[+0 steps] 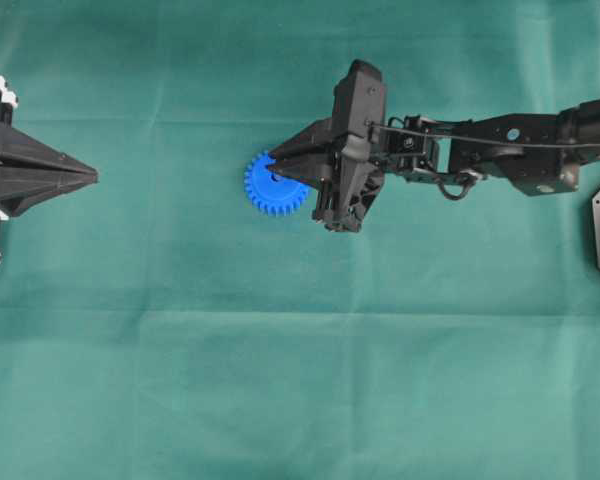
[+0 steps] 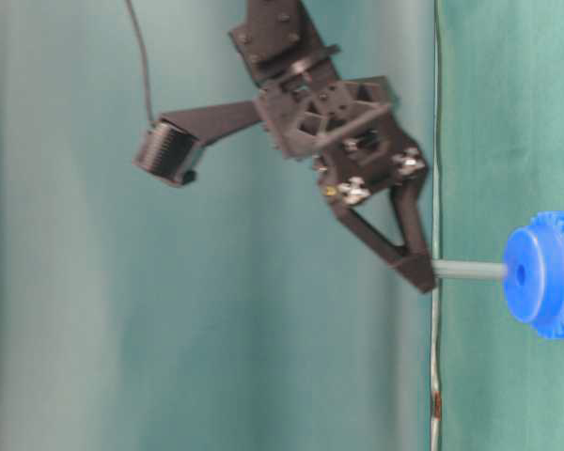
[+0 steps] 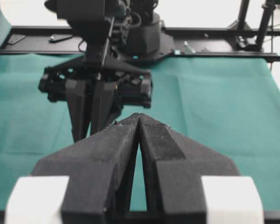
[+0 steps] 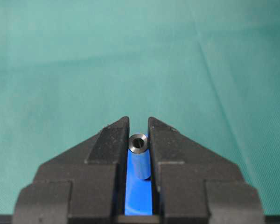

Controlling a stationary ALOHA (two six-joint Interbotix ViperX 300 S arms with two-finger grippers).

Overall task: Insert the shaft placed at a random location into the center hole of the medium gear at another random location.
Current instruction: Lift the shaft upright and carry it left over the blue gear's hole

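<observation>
Overhead view: a green cloth covers the surface (image 1: 280, 380). A blue gear (image 1: 271, 188) lies a little toward the far edge, slightly left of the middle. The right gripper (image 1: 276, 166) reaches in from the right edge, its tips over the gear's hub, hiding the shaft. The left gripper (image 1: 92, 176) rests at the left edge, well apart from the gear, its jaws pressed together on nothing.

Table-level view, turned on its side: the right gripper (image 2: 423, 277) holds the shaft (image 2: 468, 271) by one end. The grey pin points straight at the gear (image 2: 548, 273), and its free end sits at the hub face, just beside the small dark hole (image 2: 521, 274) — whether the tip has entered cannot be told.

Left wrist view: the left gripper (image 3: 139, 117) fills the foreground, jaws shut and empty. Beyond it stands the right gripper (image 3: 90, 136), pointing down; the gear is hidden.

Right wrist view: the right gripper (image 4: 139, 122) has its jaws narrow, clamped on the shaft (image 4: 140, 161), with blue gear (image 4: 138, 196) showing in the slot beneath. The pin's end looks hollow.

Handling, as a judgement: the shaft is likely light, stiff and smooth metal, so it may slip or tilt in the jaws. It is best gripped near its upper end, leaving the lower length free for the hole. The gear looks like light plastic and could slide on the cloth if pushed off-centre.
</observation>
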